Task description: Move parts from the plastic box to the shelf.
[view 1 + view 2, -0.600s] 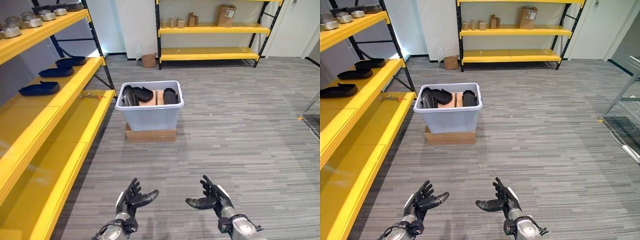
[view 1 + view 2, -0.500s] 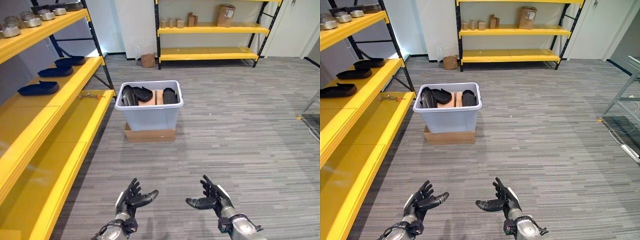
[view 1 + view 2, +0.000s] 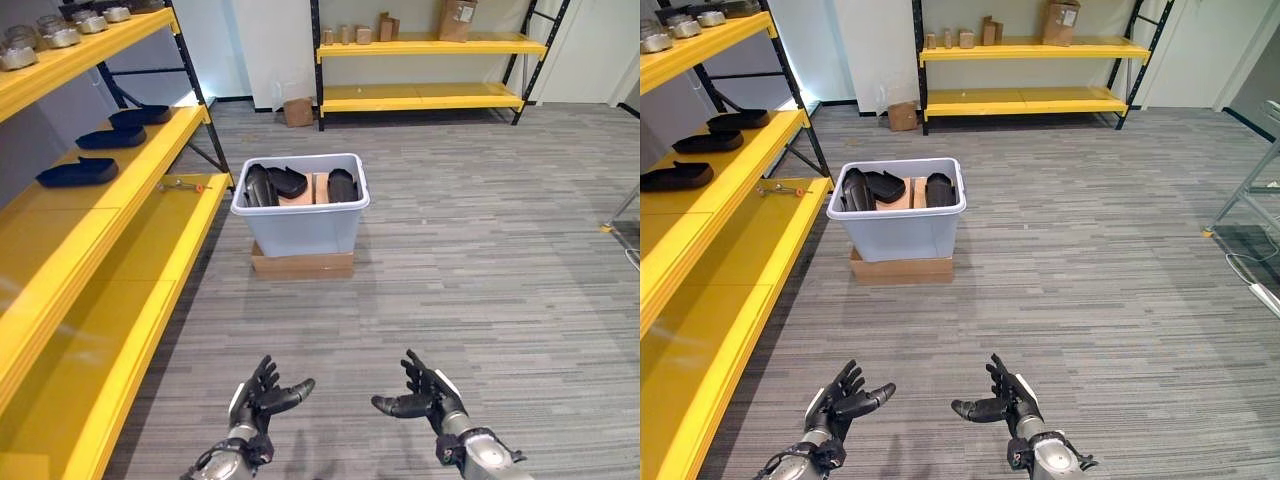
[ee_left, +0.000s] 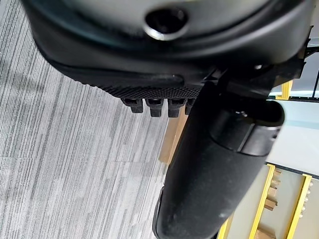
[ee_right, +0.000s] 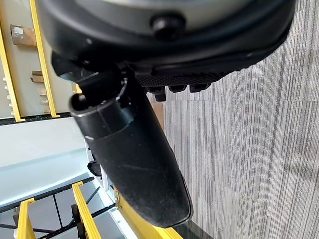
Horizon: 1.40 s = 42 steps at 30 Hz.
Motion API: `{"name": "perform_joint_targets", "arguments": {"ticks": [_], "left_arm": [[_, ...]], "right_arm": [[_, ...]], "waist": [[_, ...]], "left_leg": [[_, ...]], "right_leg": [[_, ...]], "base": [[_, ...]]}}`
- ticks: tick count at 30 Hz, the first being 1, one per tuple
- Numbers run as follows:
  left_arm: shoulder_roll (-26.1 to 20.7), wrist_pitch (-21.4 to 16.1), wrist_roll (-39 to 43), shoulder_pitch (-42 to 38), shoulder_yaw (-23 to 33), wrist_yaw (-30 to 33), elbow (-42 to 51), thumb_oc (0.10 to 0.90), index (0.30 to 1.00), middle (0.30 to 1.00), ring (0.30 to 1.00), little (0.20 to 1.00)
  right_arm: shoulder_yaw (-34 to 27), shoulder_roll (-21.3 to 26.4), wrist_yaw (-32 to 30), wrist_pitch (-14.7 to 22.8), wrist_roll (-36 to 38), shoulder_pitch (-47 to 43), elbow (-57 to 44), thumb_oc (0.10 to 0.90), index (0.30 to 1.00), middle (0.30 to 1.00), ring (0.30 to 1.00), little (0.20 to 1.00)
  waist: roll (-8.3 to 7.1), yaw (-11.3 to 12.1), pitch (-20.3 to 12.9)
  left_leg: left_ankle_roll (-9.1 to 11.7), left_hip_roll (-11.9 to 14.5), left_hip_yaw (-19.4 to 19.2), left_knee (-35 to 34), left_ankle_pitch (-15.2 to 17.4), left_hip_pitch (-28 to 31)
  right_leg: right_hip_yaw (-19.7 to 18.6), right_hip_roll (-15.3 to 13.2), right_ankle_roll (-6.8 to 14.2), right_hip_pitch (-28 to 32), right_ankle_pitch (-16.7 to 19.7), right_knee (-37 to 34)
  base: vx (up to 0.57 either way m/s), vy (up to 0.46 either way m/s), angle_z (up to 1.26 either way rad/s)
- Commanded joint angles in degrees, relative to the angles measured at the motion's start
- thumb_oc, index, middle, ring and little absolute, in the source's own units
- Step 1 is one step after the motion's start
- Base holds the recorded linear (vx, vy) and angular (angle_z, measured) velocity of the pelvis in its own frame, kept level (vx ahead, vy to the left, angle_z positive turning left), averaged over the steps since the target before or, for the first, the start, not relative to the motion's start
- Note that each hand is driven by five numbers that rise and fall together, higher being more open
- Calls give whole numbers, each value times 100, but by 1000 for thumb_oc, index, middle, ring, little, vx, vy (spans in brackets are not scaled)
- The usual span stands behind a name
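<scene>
A pale plastic box (image 3: pixel 300 225) stands on a flat cardboard box (image 3: pixel 301 265) on the grey floor ahead. Several black parts (image 3: pixel 262 187) lie inside it. More black parts (image 3: pixel 77 173) rest on the middle board of the yellow shelf (image 3: pixel 120 215) along the left. My left hand (image 3: pixel 258 397) and right hand (image 3: pixel 423 394) hover low in front of me, well short of the box, both open and empty, palms facing each other.
Small metal parts (image 3: pixel 55 36) sit on the left shelf's top board. An orange-handled tool (image 3: pixel 181 185) lies on its lowest board. A second yellow shelf (image 3: pixel 420 45) with cardboard boxes stands at the far wall. A small carton (image 3: pixel 297 112) sits on the floor beside it.
The whole picture has shifted slightly, so the camera moved; the box sits a little higher in view. Both hands keep the same open pose.
</scene>
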<state>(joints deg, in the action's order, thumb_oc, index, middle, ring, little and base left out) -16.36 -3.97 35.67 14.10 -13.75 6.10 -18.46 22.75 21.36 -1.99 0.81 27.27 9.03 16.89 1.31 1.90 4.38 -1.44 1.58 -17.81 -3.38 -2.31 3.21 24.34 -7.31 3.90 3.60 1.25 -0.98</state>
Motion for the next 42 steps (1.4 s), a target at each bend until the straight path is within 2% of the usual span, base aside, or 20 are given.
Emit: {"name": "perform_joint_targets", "arguments": {"ticks": [1,13,17,18,21,24,25,26,28,29,31,32,33,35,36,37,38,40,41,42], "left_arm": [[-115,-508,1,-482,107,-77,403,900,1000,1000,1000,1000],[-156,-504,-50,-501,109,-79,447,900,1000,1000,1000,1000],[-213,-528,-38,-645,60,-88,457,900,1000,1000,1000,1000],[-241,-542,-38,-697,33,-84,469,900,1000,1000,1000,1000],[-266,-553,-41,-726,12,-84,505,900,1000,1000,1000,1000],[-305,-550,-134,-761,-26,-41,515,900,1000,1000,1000,1000],[-347,-531,-253,-752,-50,-17,511,900,1000,1000,1000,1000],[-374,-538,-291,-756,-68,-22,515,900,1000,1000,1000,1000],[-394,-543,-319,-760,-66,-21,537,900,1000,1000,1000,1000],[-392,-535,-351,-745,-64,-40,534,900,1000,1000,1000,1000],[-397,-522,-320,-704,-48,-77,538,900,1000,1000,1000,1000],[-396,-519,-310,-685,-28,-101,551,900,1000,1000,1000,1000],[-388,-514,-300,-678,6,-129,541,900,1000,1000,1000,1000],[-343,-507,-324,-735,18,-121,487,900,1000,1000,1000,1000],[-344,-509,-347,-765,20,-98,472,900,1000,1000,1000,1000],[-306,-515,-350,-774,10,-127,440,900,1000,1000,1000,1000],[-253,-532,-374,-866,-46,-96,390,900,1000,1000,1000,1000],[-271,-546,-363,-960,-37,-48,382,900,1000,1000,1000,1000],[-273,-572,-332,-929,-48,-48,430,900,1000,1000,1000,1000],[-279,-571,-315,-943,-51,-23,416,900,1000,1000,1000,1000]], "right_arm": [[-25,-80,31,544,142,-445,-246,900,1000,1000,1000,1000],[-68,-56,47,533,118,-458,-305,900,1000,1000,1000,1000],[-95,-21,34,557,153,-603,-297,900,1000,1000,1000,1000],[-91,-27,17,568,174,-665,-288,900,1000,1000,1000,1000],[-94,-31,34,573,159,-704,-286,900,1000,1000,1000,1000],[-57,-94,42,552,166,-739,-216,900,1000,1000,1000,1000],[5,-220,56,525,235,-733,-161,900,1000,1000,1000,1000],[26,-244,65,533,244,-729,-182,900,1000,1000,1000,1000],[23,-255,72,530,242,-727,-207,900,1000,1000,1000,1000],[13,-268,75,532,240,-708,-186,900,1000,1000,1000,1000],[8,-232,56,532,301,-731,-160,900,1000,1000,1000,1000],[9,-210,55,533,307,-733,-166,900,1000,1000,1000,1000],[-15,-168,16,535,272,-749,-119,900,1000,1000,1000,1000],[-2,-174,-15,555,250,-807,-87,900,1000,1000,1000,1000],[-4,-156,-27,560,227,-809,-123,900,1000,1000,1000,1000],[-3,-140,-3,559,248,-718,-145,900,1000,1000,1000,1000],[-39,-97,2,584,306,-696,-180,900,1000,1000,1000,1000],[-112,-65,9,613,348,-657,-305,900,1000,1000,1000,1000],[-158,-6,-9,632,363,-615,-300,900,1000,1000,1000,1000],[-183,1,-35,644,387,-600,-271,900,1000,1000,1000,1000]], "waist": [[-253,140,-125],[-280,150,-116],[-357,190,8],[-371,206,59],[-348,209,112],[-327,183,219],[-243,94,407],[-211,71,483],[-166,68,542],[-155,66,539],[-244,-37,549],[-294,-45,549],[-382,-58,527],[-397,-115,522],[-435,-174,517],[-457,-166,454],[-388,-214,378],[-376,-315,344],[-344,-326,306],[-360,-341,289]], "left_leg": [[657,588,368,-162,-118,190],[610,552,403,-162,-62,248],[549,534,486,518,212,25],[499,494,535,757,368,-53],[370,408,569,865,508,-60],[211,249,639,859,580,-25],[-13,84,689,857,676,104],[-66,58,689,882,693,161],[-96,62,685,923,724,186],[-127,32,673,962,802,236],[-171,-200,710,907,933,411],[-185,-302,727,851,987,511],[-139,-427,719,763,1114,651],[-44,-385,760,798,1254,723],[-16,-391,799,848,1311,742],[44,-353,834,860,1423,824],[93,-246,875,989,1534,866],[142,-155,935,1210,1616,818],[193,-35,945,1468,1695,795],[263,41,946,1764,1635,682]], "right_leg": [[-22,-676,532,-74,602,-164],[-22,-712,535,-79,511,26],[-46,-854,519,-138,400,350],[-64,-931,519,-189,340,543],[-170,-1091,555,-392,282,1027],[-419,-1280,662,-753,469,1693],[-786,-1494,849,-1377,1211,2807],[-866,-1492,880,-1526,1363,3088],[-894,-1479,897,-1716,1355,3391],[-802,-1589,913,-1851,1353,3467],[-661,-1438,860,-2032,1388,2752],[-519,-1468,859,-2004,1455,2394],[-181,-1575,885,-1953,1610,1592],[-243,-1441,902,-1921,1657,989],[-385,-1389,905,-1993,1678,899],[-310,-1302,837,-1855,1459,818],[-217,-1212,725,-1901,1225,1134],[-182,-1164,631,-2045,992,1452],[-119,-1093,544,-2056,724,1674],[-124,-1020,478,-2003,613,1708]], "base": [[0,0,0],[0,0,0],[-36,25,3],[-43,53,10],[-38,137,-2],[-53,154,0],[-91,319,-4],[-68,260,-1],[2,109,13],[141,136,5],[233,63,-16],[289,-31,-15],[302,-63,-3],[280,-77,22],[284,-73,30],[356,-70,37],[355,-84,38],[308,-83,57],[308,-104,63],[275,-140,46]]}}
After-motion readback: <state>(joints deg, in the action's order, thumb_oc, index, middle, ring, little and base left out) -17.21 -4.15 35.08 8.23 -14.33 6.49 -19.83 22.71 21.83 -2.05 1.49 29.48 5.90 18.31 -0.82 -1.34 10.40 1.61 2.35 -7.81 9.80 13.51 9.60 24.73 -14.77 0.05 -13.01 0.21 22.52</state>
